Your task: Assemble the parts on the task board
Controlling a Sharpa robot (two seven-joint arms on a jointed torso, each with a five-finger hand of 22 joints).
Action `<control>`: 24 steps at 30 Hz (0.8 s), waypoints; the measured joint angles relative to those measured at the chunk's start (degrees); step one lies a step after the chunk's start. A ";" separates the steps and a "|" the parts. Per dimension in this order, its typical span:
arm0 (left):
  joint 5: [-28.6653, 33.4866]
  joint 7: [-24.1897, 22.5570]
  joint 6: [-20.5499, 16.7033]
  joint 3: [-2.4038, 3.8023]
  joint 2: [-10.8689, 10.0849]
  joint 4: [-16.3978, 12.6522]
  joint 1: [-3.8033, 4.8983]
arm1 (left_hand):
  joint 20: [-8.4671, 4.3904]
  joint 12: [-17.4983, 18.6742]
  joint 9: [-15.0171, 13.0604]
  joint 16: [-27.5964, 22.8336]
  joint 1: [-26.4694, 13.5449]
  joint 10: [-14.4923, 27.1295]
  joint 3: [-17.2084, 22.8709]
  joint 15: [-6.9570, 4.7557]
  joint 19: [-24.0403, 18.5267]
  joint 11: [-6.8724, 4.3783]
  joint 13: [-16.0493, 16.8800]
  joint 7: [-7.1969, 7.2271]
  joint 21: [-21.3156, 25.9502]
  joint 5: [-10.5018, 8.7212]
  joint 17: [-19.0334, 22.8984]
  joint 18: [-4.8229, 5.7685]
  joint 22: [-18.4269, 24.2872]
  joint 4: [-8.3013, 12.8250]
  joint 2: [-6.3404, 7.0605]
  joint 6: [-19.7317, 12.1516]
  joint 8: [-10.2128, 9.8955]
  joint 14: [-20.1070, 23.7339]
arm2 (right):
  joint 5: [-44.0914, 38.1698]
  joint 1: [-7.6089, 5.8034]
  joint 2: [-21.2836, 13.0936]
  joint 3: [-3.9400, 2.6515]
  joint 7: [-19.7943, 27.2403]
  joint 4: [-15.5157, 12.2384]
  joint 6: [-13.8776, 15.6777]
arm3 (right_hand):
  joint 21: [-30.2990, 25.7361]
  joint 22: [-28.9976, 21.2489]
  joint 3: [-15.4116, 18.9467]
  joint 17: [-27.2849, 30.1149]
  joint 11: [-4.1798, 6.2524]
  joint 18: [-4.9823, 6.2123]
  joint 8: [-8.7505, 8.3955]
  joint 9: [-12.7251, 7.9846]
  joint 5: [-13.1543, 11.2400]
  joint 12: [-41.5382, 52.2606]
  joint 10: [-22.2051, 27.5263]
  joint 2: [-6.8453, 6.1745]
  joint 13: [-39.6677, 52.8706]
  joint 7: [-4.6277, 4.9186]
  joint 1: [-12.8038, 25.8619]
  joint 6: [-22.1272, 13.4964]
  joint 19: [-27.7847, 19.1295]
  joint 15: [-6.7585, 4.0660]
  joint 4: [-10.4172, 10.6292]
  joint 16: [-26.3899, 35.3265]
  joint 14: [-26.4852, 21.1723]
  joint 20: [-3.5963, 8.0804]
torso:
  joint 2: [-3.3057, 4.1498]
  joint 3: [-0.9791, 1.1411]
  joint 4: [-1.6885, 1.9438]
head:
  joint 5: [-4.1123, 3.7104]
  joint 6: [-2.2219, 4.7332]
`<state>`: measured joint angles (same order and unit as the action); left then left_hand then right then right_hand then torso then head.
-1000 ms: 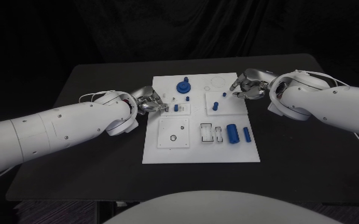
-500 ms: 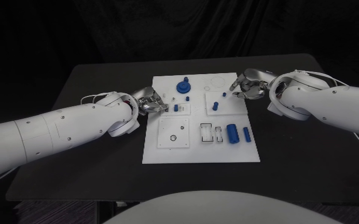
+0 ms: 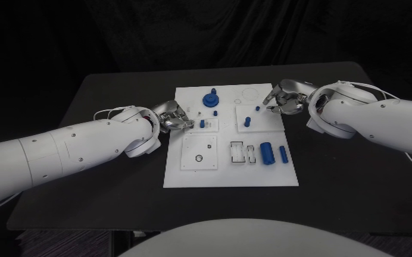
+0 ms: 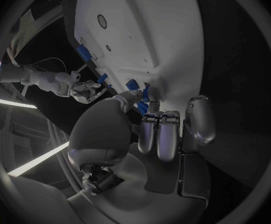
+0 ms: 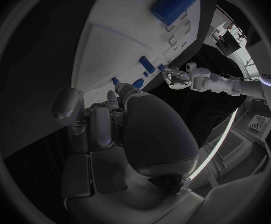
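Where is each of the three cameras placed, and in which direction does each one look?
Head view: on the robot's head, looking down at the table and board; both arms come in, left hand and right hand at the board's sides.
Left wrist view: behind the left hand, looking along its fingers at the board.
Right wrist view: behind the right hand, facing the board.
Shared: each wrist view shows the other hand across the board; all show blue parts.

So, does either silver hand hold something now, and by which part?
Cannot be told: left hand and right hand curl at the white task board edges.
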<state>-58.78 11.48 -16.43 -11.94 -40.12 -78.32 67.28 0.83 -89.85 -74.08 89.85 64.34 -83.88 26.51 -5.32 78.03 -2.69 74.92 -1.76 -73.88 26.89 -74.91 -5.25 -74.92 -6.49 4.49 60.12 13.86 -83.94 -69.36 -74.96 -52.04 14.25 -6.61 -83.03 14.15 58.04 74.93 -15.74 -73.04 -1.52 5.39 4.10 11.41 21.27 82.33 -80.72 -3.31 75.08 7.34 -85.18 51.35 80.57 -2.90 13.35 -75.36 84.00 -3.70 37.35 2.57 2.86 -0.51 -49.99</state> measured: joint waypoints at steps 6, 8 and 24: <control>-0.04 0.06 0.19 0.08 -0.01 0.02 -0.05 | 0.00 0.00 0.02 0.00 -0.15 -0.01 0.00 0.00 0.00 0.01 0.00 0.00 0.00 -0.34 0.00 0.00 0.00 0.00 0.15 0.00 0.00 0.00 | 0.01 0.03 0.01 0.00 -0.03 0.08 -0.06 | 0.00 0.00 0.00 0.00 0.08 0.00 0.00 0.00 0.00 0.00 0.09 0.00 0.00 0.00 0.00 0.00 0.00 0.00 0.00 0.00 0.00 0.00 | 0.00 0.00 0.01 | 0.00 0.00; -0.06 0.07 0.25 0.11 -0.03 0.02 -0.08 | 0.00 0.00 0.04 0.00 -0.15 -0.01 0.00 0.00 0.00 0.01 0.00 0.00 0.00 -0.34 0.00 0.00 0.00 0.00 0.15 0.00 0.00 0.00 | 0.01 0.04 0.02 0.00 -0.04 0.11 -0.07 | 0.00 0.00 0.00 0.00 0.08 0.00 0.00 0.00 0.00 0.00 0.08 0.00 0.00 0.00 0.00 0.00 0.00 0.00 0.00 0.00 0.00 0.00 | 0.00 0.00 0.01 | 0.00 0.00; -0.12 0.16 0.45 0.17 -0.39 -0.71 -0.22 | 0.00 0.00 0.05 0.00 -0.05 -0.24 0.33 0.00 0.00 -0.18 0.00 0.21 0.00 -0.47 0.00 0.00 0.00 0.33 0.06 0.20 -0.04 0.00 | 0.03 0.20 0.08 0.00 -0.14 0.21 -0.24 | 0.00 -0.01 0.00 0.00 0.09 0.00 0.00 -0.04 0.00 0.00 0.08 0.00 -0.01 0.00 0.00 0.00 0.00 0.00 0.00 0.00 0.00 0.00 | 0.00 0.00 0.01 | 0.30 0.00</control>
<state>-58.90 11.64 -15.99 -11.78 -40.50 -79.02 67.07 0.83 -89.85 -74.03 89.85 64.29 -84.12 26.83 -5.32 78.03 -2.87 74.92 -1.55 -73.87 26.42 -74.91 -5.25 -74.92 -6.16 4.54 60.33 13.82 -83.95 -69.33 -74.76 -51.96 14.25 -6.75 -82.82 13.91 58.04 74.92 -15.74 -73.04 -1.43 5.39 4.10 11.37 21.27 82.33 -80.64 -3.31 75.07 7.34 -85.18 51.35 80.57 -2.90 13.35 -75.36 84.00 -3.70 37.35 2.57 2.86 -0.21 -49.99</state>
